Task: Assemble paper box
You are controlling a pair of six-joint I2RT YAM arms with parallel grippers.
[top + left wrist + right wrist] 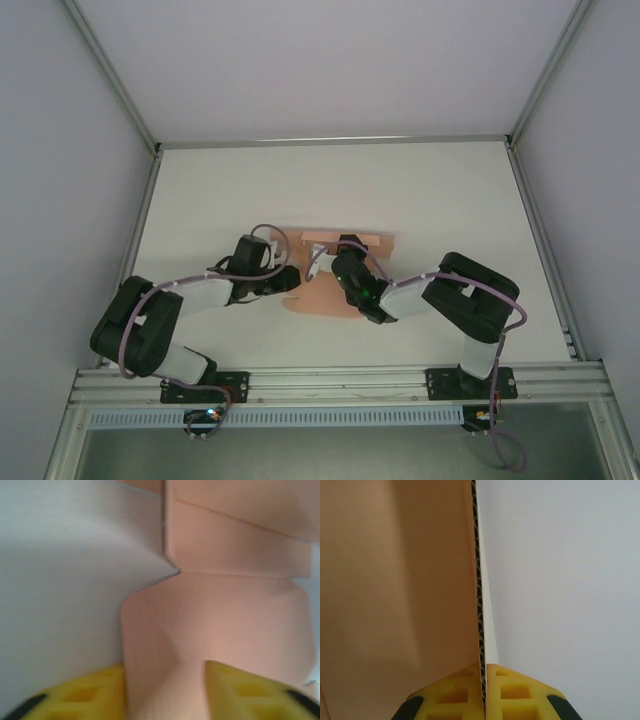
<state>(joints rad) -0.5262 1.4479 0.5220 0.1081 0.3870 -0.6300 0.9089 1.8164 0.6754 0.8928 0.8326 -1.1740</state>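
Evidently barely begun, the salmon-pink thin-card paper box (312,302) lies as a mostly flat creased sheet mid-way across the white bench (420,190), right tool (484,682) clamped on one raised panel's edge, left tool (165,692) spread apart over a flap, most folding yet to do.

Left pincer (162,666) angled inward, jaws parted, right pincer (484,669) clamped tight on paper box (395,580) edge.

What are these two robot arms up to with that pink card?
They are working on a salmon-pink paper box, a creased card sheet lying on the table. The right gripper is shut on the edge of one panel. The left gripper is open, its fingers either side of a rounded flap. The box is not yet formed.
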